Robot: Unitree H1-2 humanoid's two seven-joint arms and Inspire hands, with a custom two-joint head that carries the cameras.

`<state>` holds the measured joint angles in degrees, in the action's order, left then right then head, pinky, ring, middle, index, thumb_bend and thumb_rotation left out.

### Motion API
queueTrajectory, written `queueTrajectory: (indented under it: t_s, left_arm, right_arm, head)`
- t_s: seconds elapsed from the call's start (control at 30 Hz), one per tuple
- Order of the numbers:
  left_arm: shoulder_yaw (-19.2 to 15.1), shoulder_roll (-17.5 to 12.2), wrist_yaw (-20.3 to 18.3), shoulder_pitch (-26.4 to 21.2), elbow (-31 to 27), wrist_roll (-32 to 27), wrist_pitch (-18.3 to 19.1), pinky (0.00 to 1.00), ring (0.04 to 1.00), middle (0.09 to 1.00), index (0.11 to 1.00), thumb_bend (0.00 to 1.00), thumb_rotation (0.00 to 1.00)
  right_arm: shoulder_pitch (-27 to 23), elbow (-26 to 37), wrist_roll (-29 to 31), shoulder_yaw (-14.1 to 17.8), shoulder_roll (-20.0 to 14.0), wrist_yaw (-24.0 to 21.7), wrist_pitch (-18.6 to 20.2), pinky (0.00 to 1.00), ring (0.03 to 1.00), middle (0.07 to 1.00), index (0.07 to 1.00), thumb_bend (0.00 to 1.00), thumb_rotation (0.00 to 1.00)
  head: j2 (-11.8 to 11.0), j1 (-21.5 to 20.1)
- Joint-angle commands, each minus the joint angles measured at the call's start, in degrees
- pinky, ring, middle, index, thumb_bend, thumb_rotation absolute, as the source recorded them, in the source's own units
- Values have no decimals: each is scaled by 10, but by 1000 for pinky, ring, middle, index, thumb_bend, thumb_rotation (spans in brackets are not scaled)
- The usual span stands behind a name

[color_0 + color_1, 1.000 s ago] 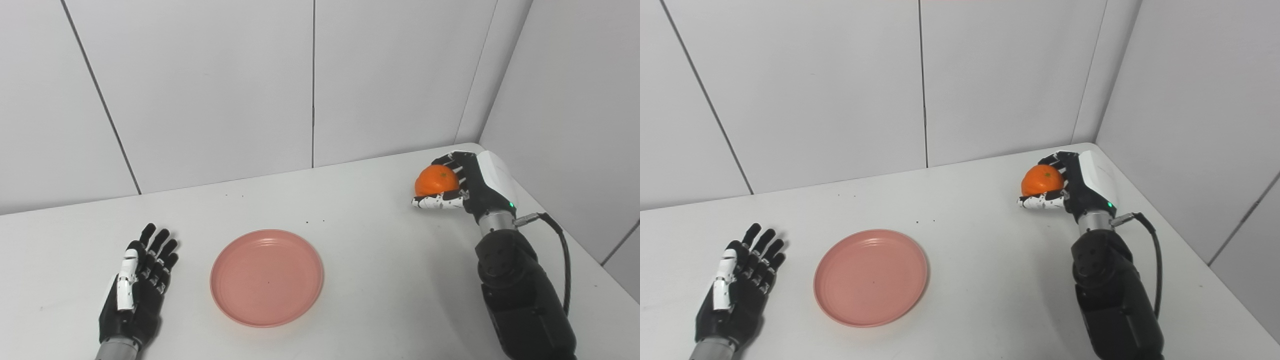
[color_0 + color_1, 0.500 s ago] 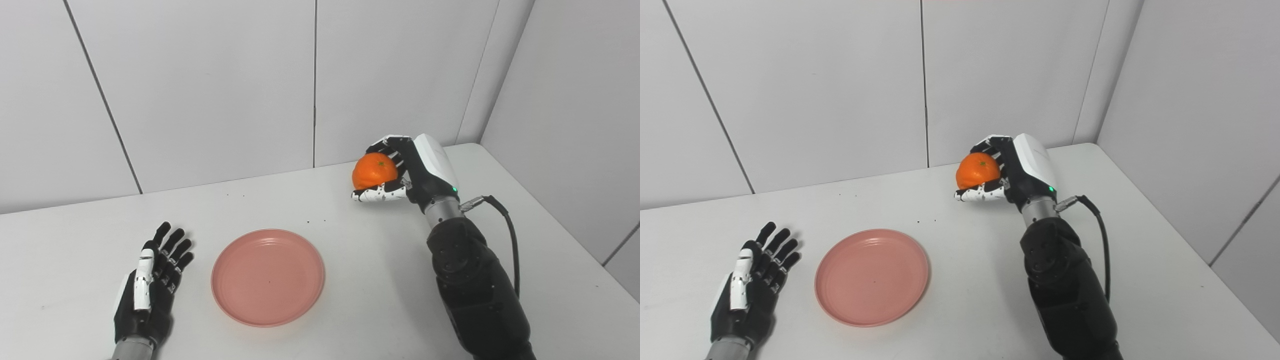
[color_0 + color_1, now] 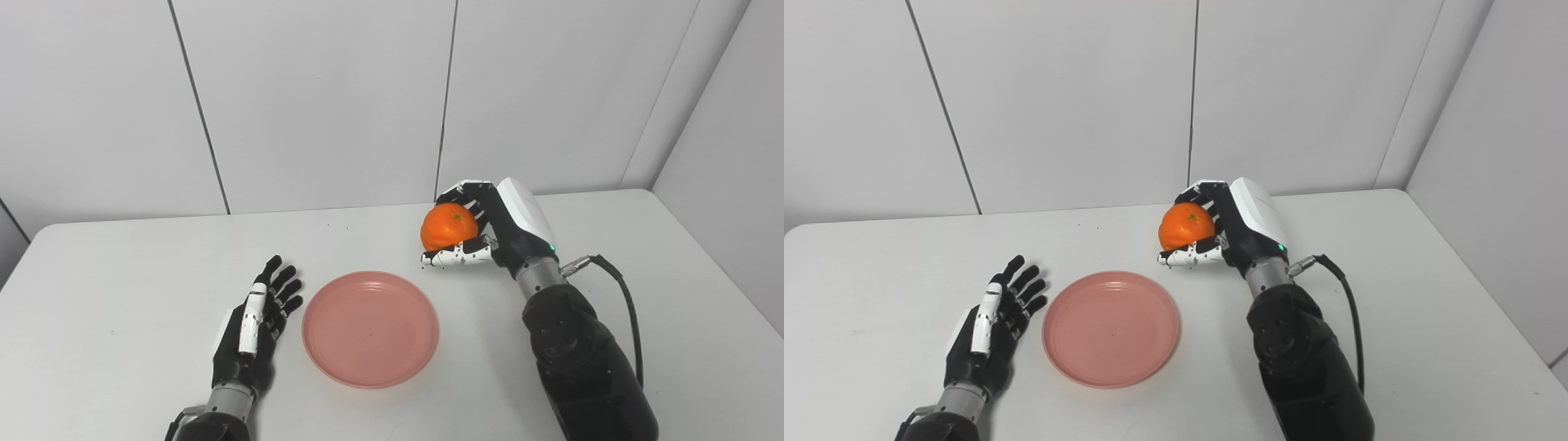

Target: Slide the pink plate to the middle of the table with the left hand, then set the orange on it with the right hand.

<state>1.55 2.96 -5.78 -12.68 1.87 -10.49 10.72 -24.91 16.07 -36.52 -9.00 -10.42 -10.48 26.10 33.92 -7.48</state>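
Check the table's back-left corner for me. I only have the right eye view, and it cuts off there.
Observer: The left eye view shows it. The table ends in a rounded corner, with a side wall just beyond.
Operator: Left hand near that edge?
Observer: No. The left edge runs from that corner out of the picture's left side, and the left hand lies well inside it, open, beside the plate.

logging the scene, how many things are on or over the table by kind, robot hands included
plates: 1, pink plate
fruit: 1, orange, held by the right robot hand
robot hands: 2, the left robot hand open beside the plate
total: 4
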Motion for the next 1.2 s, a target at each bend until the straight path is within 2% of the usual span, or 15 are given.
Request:
queueTrajectory:
  t_s: [0.0,0.1,0.33,0.47,1.0,1.17]
  left_arm:
    - [6,10,6,-3,-9,11,-6,890,903,917,915,392,1000]
    - [7,18,12,-3,-11,12,-2,893,905,920,918,392,1000]
    - [12,34,30,-4,-15,26,3,883,896,910,907,377,1000]
    - [13,42,36,-6,-12,27,-2,894,904,916,913,370,1000]
    - [4,55,58,-5,-10,35,-19,926,935,950,948,357,1000]
    - [5,55,67,-6,-6,49,-37,939,946,958,956,347,1000]
  right_arm:
    - [-30,4,1,-10,7,13,-33,395,466,511,487,509,126]
    - [-33,-1,3,-24,15,16,-40,378,453,509,488,509,123]
    - [-46,-18,-14,-57,28,9,-30,371,447,496,488,509,130]
    - [-53,-39,-7,-71,30,13,-52,367,441,492,488,510,130]
    - [-52,-94,-11,-99,59,27,-74,326,415,503,489,512,133]
    - [-46,-111,-22,-117,60,36,-81,314,405,497,489,512,131]
  head:
    - [1,12]
    - [4,34]
    - [7,66]
    - [11,85]
    - [22,88]
    - [27,83]
